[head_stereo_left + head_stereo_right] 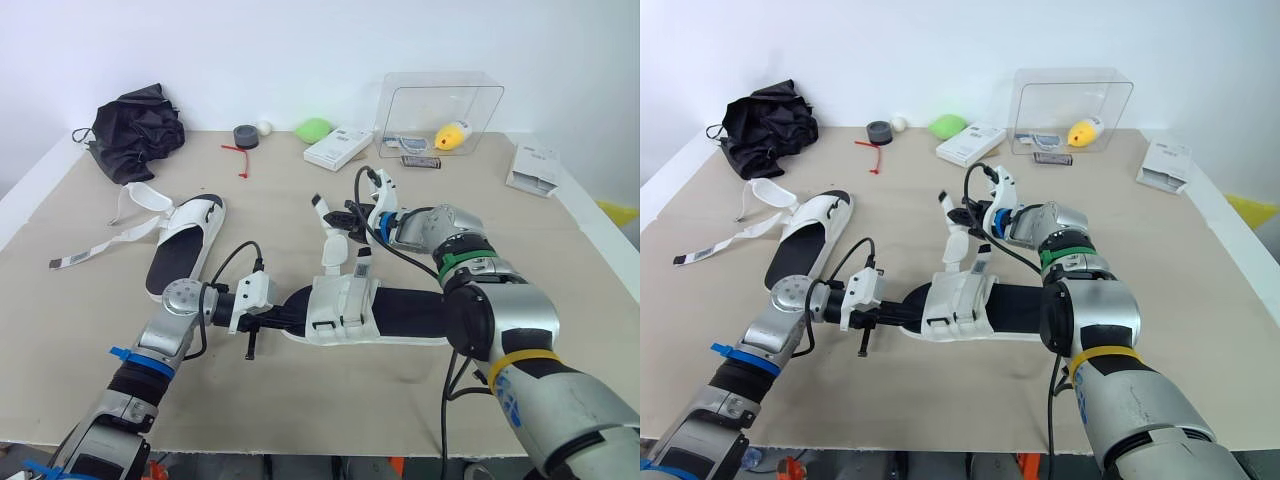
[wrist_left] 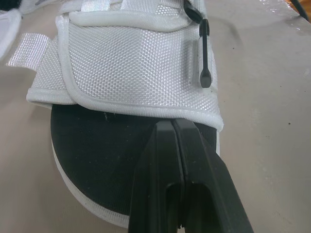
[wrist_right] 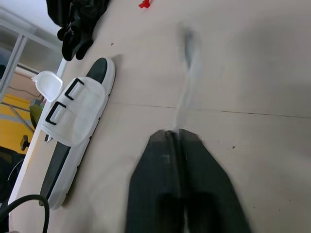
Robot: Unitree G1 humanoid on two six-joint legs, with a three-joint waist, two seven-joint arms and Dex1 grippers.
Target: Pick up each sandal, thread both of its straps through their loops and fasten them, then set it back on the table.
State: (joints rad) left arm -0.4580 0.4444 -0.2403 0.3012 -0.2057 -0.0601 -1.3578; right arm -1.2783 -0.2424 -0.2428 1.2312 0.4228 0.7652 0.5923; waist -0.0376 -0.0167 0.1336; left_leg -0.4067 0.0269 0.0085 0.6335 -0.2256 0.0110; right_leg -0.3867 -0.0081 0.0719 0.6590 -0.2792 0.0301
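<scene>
White-strapped near sandal (image 1: 400,312) plus far sandal (image 1: 185,245) make two sandals.

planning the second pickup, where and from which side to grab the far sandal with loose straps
On the far sandal, probably pinch the sole rim at its bare black near end, coming from the robot's side. The footbed is uncovered there, while the white upper and loose straps crowd the far end and trail left.

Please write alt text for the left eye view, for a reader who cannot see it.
Two robot arms work on a white sandal lying on the table: the left hand, shut, sits at one end, and the right hand pinches its raised strap. A second sandal, straps loose, lies to the robot's left.
</scene>
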